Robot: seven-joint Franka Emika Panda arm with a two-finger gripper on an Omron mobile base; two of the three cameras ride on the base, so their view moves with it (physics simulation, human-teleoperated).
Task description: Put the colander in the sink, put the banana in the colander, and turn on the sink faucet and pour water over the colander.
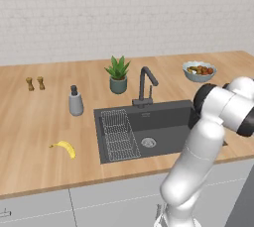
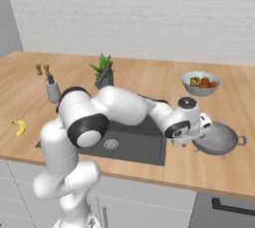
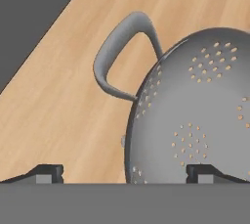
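None of the three steps is done: open jaws straddle the colander's (image 3: 195, 115) rim on the counter (image 2: 199, 172), banana (image 1: 65, 147) untouched.

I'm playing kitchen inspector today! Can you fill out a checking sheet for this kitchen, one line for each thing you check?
Surface: wooden counter, dry-looking.
Job's things: colander on counter right of sink; banana on counter left of it; sink faucet behind the basin, no water seen.
Clutter: wire rack in sink; soap dispenser, plant, fruit bowl, two shakers.
Grippers: gripper open, straddling the colander's rim, beside its handle.
Cables: nothing seen.
Surroundings: white brick wall.
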